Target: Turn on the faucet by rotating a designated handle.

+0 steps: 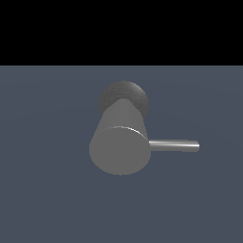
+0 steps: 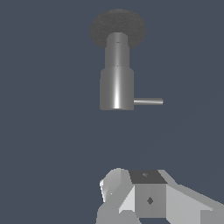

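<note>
A thick matte grey faucet stands on a darker speckled round base, near the middle of a flat slate-blue bench. In the exterior view its long axis leans toward the camera, so the flat round end faces the viewer and the cylinder hides the nearer part of the base. A thin metallic handle juts straight out from the cylinder's side, near the flat end, pointing to the exterior view's right, at a right angle to the cylinder. Beyond the bench's far edge the background is plain black. In the wrist view the glossy white pincer sits well apart from the faucet and handle, touching nothing; only its blocky body seems to show, so I cannot tell whether it is released or clenched.
</note>
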`<state>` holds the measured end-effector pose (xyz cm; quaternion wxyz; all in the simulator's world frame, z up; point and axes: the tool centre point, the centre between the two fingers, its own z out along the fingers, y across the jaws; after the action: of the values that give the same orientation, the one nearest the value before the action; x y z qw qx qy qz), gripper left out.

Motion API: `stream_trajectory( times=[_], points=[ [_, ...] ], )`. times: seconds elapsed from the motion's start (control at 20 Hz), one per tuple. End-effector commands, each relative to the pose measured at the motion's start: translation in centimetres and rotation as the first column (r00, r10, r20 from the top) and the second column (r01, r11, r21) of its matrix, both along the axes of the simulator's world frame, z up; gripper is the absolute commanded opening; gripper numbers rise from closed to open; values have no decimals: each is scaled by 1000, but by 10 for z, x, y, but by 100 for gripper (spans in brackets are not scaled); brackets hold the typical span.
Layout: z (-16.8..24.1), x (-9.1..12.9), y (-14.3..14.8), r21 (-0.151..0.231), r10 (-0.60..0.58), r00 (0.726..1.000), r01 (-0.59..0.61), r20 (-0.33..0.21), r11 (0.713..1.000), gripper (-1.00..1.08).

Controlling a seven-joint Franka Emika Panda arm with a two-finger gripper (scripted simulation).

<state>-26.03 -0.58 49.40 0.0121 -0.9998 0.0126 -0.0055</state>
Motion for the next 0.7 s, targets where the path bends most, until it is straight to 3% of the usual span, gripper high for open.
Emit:
stream_trajectory(
  times=[0.0, 0.3, 0.65],
  points=[
    [0, 0, 0, 0, 0, 1000, 0, 0, 1000, -100],
    [-1, 7, -7, 37, -38, 999, 38, 1, 999, -100],
    [-9, 30, -32, 169, -175, 985, 174, -9, 970, -100]
  ],
)
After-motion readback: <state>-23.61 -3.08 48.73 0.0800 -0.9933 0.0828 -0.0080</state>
